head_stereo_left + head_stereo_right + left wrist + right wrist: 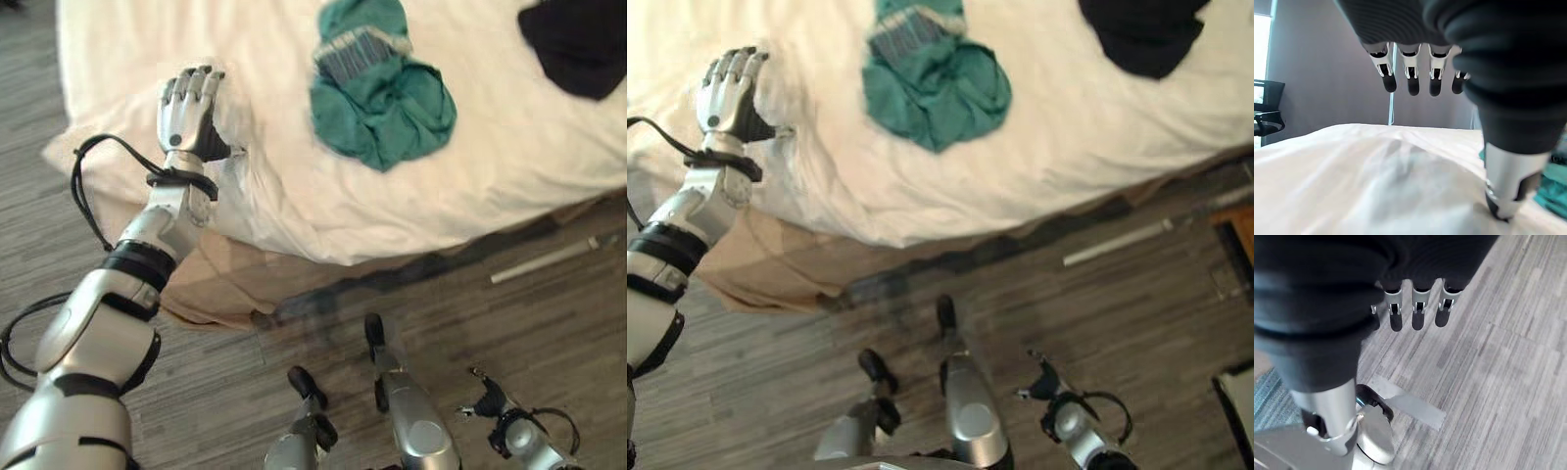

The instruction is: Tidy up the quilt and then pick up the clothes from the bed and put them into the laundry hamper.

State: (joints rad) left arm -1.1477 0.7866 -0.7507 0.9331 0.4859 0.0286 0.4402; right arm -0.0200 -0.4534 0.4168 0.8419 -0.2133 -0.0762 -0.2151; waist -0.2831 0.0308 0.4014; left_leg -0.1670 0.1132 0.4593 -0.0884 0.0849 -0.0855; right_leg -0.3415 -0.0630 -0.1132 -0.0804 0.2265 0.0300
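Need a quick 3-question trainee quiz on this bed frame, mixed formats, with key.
1. True or false: the left hand is just above the white quilt with straight fingers.
2. Multiple choice: the green garment lies (A) on the floor, (B) on the quilt, apart from the left hand, (C) in the left hand.
3. Fill in: the right hand hangs over the ____, holding nothing.

Key: 1 true; 2 B; 3 floor. Also note a dark garment on the quilt at the far right edge.
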